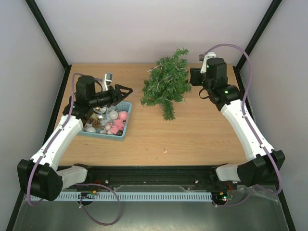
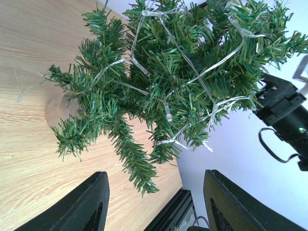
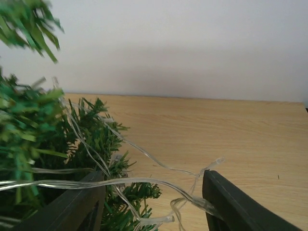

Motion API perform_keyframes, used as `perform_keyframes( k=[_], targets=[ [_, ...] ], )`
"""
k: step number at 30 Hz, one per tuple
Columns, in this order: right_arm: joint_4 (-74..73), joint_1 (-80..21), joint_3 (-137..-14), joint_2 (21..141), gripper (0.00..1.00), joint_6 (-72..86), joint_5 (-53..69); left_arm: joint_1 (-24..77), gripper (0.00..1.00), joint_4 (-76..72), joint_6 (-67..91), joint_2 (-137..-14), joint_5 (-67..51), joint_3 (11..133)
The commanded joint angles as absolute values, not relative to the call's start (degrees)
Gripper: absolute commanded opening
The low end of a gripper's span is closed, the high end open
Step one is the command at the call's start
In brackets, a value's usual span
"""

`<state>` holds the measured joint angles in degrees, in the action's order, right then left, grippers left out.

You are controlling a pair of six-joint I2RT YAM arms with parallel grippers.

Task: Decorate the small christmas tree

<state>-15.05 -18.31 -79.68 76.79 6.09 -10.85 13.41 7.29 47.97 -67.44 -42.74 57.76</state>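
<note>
The left fingers point(image 1: 126, 90) are spread with nothing between them. They hover over the far rim of a teal basket point(image 1: 103, 136) that holds pink and white ornaments point(image 1: 118, 120). Straight ahead of their tips, well apart from them, is the small christmas tree point(image 1: 166, 84). Its dark green branches are wound with a clear light string point(image 2: 192, 72), and a pale round base point(image 2: 58, 110) shows beneath them on the wooden surface point(image 1: 192, 134). The right fingers point(image 1: 192, 77) are also spread and close on nothing, with their tips just beside the tree on its far side from the left fingers. In the right wrist view, the branches crowd over and around the finger on the left of the picture. Thin strands of the light string cross the open gap between the two fingers. One strand lies against the tip of the finger on the right of that picture, and bare surface lies beyond it.
</note>
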Motion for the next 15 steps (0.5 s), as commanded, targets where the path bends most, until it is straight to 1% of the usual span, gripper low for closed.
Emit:
perform_keyframes(
  k=[1,2,4,6,8,10,15],
  targets=[
    [-20.7,-16.9,-84.6,72.8,0.58,9.7,-9.6,12.4,0.56,8.2,46.9,-66.1,-42.3,57.3],
    [-21.5,-16.6,-84.7,72.2,0.61,10.6,-9.5,12.0,0.56,8.5,46.7,-65.9,-42.1,57.2],
    [-23.0,-15.6,-84.6,71.3,0.74,13.2,-8.7,11.1,0.56,9.1,46.1,-65.6,-41.8,56.6],
    [-24.4,-15.2,-84.1,70.5,0.76,15.5,-7.7,9.7,0.57,9.1,45.7,-65.3,-41.7,55.7],
    [-25.8,-15.2,-83.5,70.4,0.87,16.1,-7.0,8.1,0.58,8.9,45.4,-65.0,-41.9,54.7],
    [-27.5,-15.2,-83.0,70.7,0.88,16.4,-7.0,6.9,0.58,8.4,45.2,-64.9,-42.2,53.6],
    [-28.6,-15.1,-79.3,68.8,0.87,19.0,-6.6,4.6,0.59,7.9,44.6,-64.7,-42.2,51.9]
  ],
)
